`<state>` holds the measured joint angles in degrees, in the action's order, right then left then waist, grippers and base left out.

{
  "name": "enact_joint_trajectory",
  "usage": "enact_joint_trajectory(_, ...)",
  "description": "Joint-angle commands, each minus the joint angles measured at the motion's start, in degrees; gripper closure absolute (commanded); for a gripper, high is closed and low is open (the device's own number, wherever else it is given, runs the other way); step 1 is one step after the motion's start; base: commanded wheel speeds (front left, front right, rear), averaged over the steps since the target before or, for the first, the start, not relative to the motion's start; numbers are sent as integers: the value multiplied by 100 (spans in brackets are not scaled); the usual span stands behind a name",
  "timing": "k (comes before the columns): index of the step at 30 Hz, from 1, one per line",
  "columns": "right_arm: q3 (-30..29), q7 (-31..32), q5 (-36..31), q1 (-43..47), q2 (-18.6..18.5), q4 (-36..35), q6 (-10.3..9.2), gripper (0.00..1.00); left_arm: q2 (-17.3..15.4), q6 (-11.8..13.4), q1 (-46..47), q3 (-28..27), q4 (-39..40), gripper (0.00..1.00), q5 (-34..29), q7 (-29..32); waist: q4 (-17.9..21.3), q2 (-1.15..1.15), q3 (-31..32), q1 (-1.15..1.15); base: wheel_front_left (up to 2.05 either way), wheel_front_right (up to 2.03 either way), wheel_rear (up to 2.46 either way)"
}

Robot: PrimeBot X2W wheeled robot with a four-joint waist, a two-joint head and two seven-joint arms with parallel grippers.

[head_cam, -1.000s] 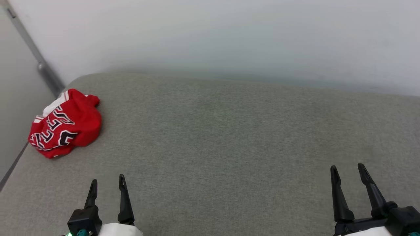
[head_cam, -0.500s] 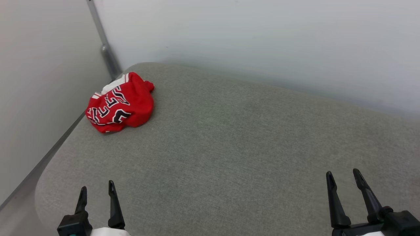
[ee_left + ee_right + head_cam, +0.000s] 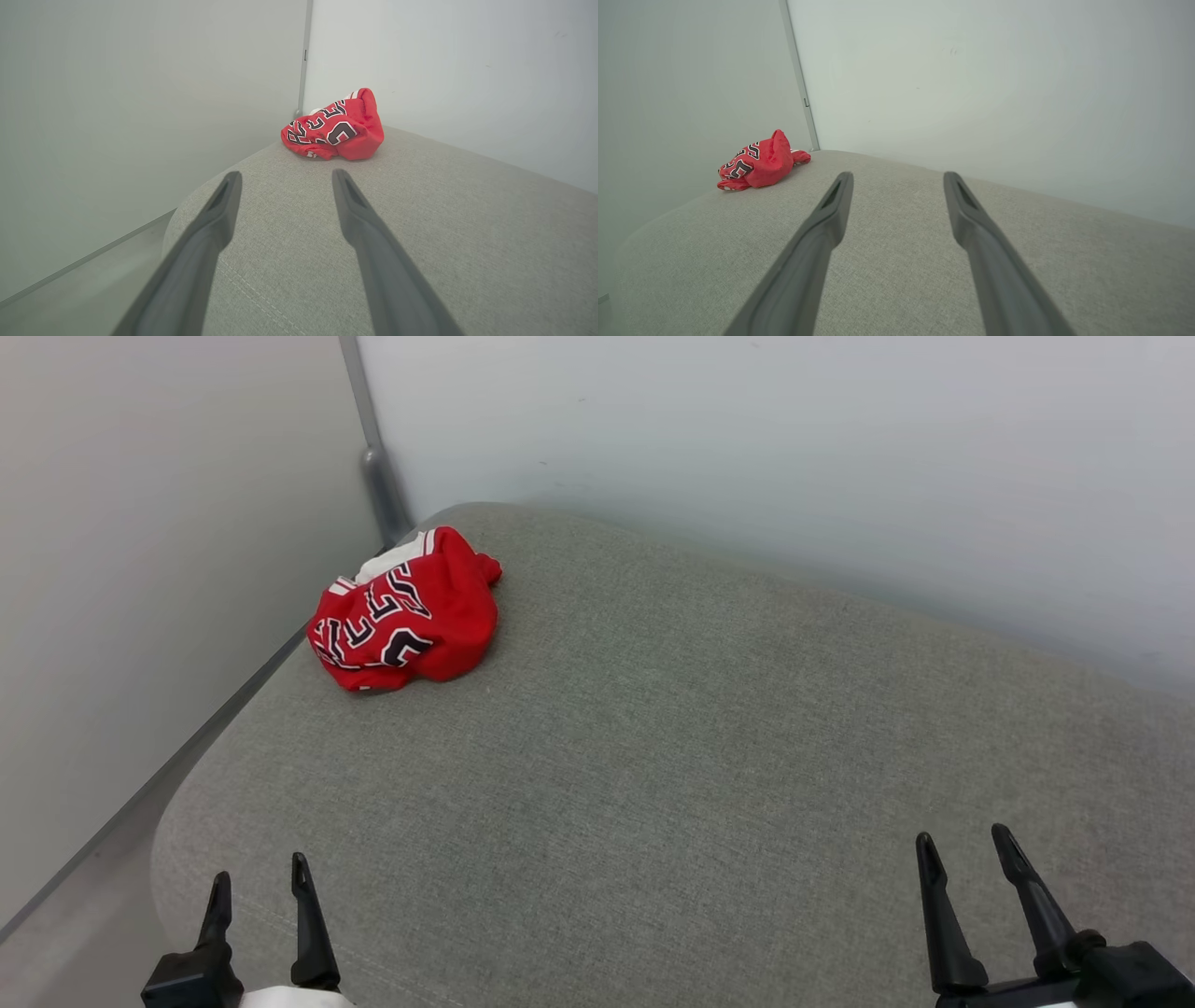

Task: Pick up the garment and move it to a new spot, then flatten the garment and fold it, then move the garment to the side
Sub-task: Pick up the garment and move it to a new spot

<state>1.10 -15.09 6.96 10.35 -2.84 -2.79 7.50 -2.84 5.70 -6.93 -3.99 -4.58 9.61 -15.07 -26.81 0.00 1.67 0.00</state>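
Note:
The garment (image 3: 406, 613) is a red jersey with black-and-white lettering and a bit of white sleeve, crumpled in a heap at the far left corner of the grey cushioned surface (image 3: 672, 756). In the left wrist view the garment (image 3: 334, 127) lies straight ahead beyond the fingertips; in the right wrist view the garment (image 3: 759, 162) sits far off to the left. My left gripper (image 3: 260, 887) is open and empty near the front left edge, well short of the jersey. At the front right, my right gripper (image 3: 963, 845) is also open and empty.
Pale walls meet in a corner with a grey metal post (image 3: 373, 457) just behind the jersey. The cushion's rounded left edge (image 3: 177, 803) drops to a narrow strip of floor along the left wall. The surface stretches bare from the jersey to the right.
The head camera has turned left, so the jersey and wall corner now sit farther right and higher in the picture. The jersey itself has not moved. Both grippers stay open.

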Motion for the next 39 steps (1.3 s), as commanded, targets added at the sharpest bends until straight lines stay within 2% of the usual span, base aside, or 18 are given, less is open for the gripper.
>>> enact_joint_trajectory(1,19,-12,-50,-7,-7,-16,-2,0,-7,-50,-11,-32,18,0,31,-16,45,0,-52,0,0,0,0)
enact_joint_trajectory(5,41,-12,-149,-118,-7,-72,-2,0,-10,-211,331,-222,59,0,194,-16,187,0,-217,0,0,0,0)
enact_joint_trajectory(11,-71,-12,-435,-343,-8,-214,-2,0,-98,-712,1312,-789,206,0,102,-16,484,0,-792,0,0,0,0)
enact_joint_trajectory(14,-113,-13,-609,-498,-7,-317,-2,0,-192,-950,2056,-1125,251,0,284,-16,602,0,-1223,0,0,0,0)
enact_joint_trajectory(21,-291,-12,-1015,-959,-8,-725,-2,0,-747,-1175,3772,-1573,169,0,324,-15,858,0,-2336,0,0,0,0)
enact_joint_trajectory(25,-369,-12,-1254,-1183,-8,-1062,-2,0,-1055,-1224,4625,-1757,-115,0,460,-15,947,0,-2920,0,0,0,0)
enact_joint_trajectory(28,-438,-12,-1399,-1316,-8,-1320,-2,0,-1337,-1266,5193,-1810,-582,0,567,-15,977,0,-3215,0,0,0,0)
enact_joint_trajectory(29,-438,-12,-1399,-1316,-8,-1320,-2,0,-1337,-1266,5193,-1810,-582,0,567,-15,977,0,-3215,0,0,0,0)
enact_joint_trajectory(30,-471,-12,-1487,-1372,-7,-1481,-2,0,-1599,-1280,5546,-1748,-1019,0,605,-15,989,0,-3349,0,0,0,0)
enact_joint_trajectory(37,-441,-13,-1651,-1505,-9,-1922,-2,0,-2604,-1307,6389,-1214,-2504,0,1022,531,1057,0,-3635,0,0,0,0)
enact_joint_trajectory(38,-441,-13,-1651,-1505,-9,-1922,-2,0,-2604,-1307,6389,-1214,-2504,0,1022,531,1057,0,-3635,0,0,0,0)
enact_joint_trajectory(39,-441,-12,-1654,-1517,-8,-1967,-2,0,-2740,-1307,6434,-1065,-2690,0,1130,670,1063,0,-3665,0,0,0,0)
